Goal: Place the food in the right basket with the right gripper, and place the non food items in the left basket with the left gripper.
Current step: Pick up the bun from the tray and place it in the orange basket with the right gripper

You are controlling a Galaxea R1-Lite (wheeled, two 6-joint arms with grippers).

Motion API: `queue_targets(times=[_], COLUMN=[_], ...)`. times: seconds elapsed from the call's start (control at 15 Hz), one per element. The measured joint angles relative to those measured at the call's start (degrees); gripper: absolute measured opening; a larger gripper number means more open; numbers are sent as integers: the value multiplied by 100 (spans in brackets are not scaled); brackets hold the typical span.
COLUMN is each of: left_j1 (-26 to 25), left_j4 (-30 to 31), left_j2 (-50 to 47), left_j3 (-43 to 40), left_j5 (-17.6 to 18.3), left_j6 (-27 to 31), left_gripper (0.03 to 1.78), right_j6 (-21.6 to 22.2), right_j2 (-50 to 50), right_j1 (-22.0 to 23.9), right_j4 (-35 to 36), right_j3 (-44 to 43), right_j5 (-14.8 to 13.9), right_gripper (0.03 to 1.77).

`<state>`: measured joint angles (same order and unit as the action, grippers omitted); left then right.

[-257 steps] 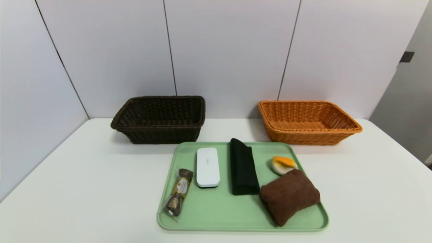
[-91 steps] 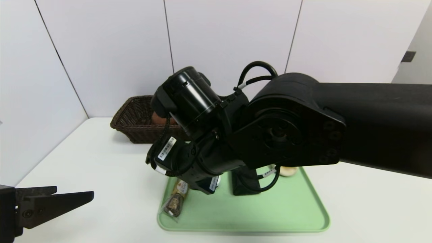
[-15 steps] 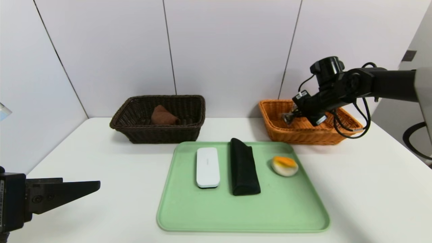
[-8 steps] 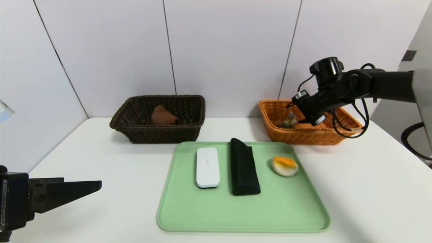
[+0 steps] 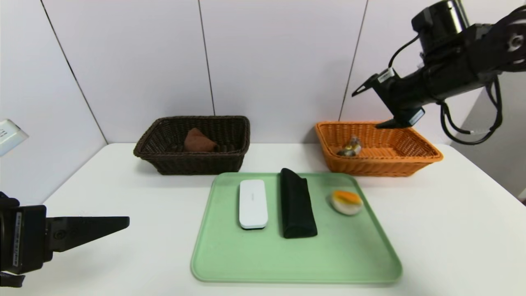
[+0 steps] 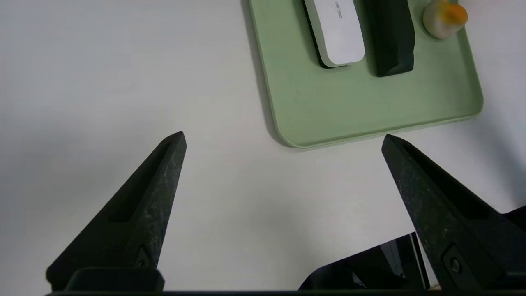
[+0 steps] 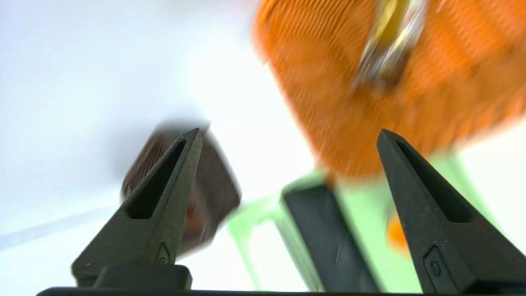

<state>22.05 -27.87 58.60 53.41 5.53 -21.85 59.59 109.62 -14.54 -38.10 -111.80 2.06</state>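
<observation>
Spread wide and holding nothing, my right gripper [image 5: 374, 103] hangs in the air above the far right of the scene, over the rectangular orange woven wicker basket [image 5: 415, 158]; its two black pointed fingers [image 7: 164, 201] stand well apart with only air between them. Below it, inside that basket toward its left end, lies the clear-wrapped strip of gold-and-brown sweets [image 5: 349, 148], resting on the basket floor and touching neither finger.

On the near left, my left gripper [image 6: 283, 142] is held well above the bare white table [image 5: 123, 193], its jaws also set wide apart and empty, pointing toward the pale green rounded plastic tray [image 5: 287, 263].

That tray sits in the middle of the table, nearer than both baskets. On it, from left to right, lie the flat white rounded-rectangle slab [image 5: 252, 203], the long black folded cloth roll [image 5: 296, 203] just beside it, and, farther right and apart from the roll, the small round cream bun with an orange-yellow top [image 5: 346, 202].

At the far left stands the rectangular dark brown woven wicker basket [image 5: 164, 158], and inside it rests the thick brown folded towel [image 5: 198, 140]
</observation>
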Motion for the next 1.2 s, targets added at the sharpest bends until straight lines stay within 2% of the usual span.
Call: queue_targets(times=[0.2,0.33,0.47,0.67,0.87,1.2], left_j1=[2,7,10,10,2,2], left_j4=[0,0,0,-2,-2,0], left_j2=[29,30,24,13,-17,-59], left_j3=[-22,-55,-57,-57,-44,-16], left_j5=[0,0,-2,2,5,-2], left_j6=[-124,-128,-135,-137,-137,-128], left_gripper=[169,169,169,169,169,169], right_j6=[232,502,623,791,1108,1197], right_j2=[-568,-664,-628,-361,16,513], right_j1=[-511,-645,-690,-703,-714,-585], right_j4=[-1154,-1769,-2097,-2238,-2249,-2197], right_j3=[20,34,44,160,417,752], right_j5=[44,124,188,284,560,555], right_gripper=[156,159,162,165,167,169])
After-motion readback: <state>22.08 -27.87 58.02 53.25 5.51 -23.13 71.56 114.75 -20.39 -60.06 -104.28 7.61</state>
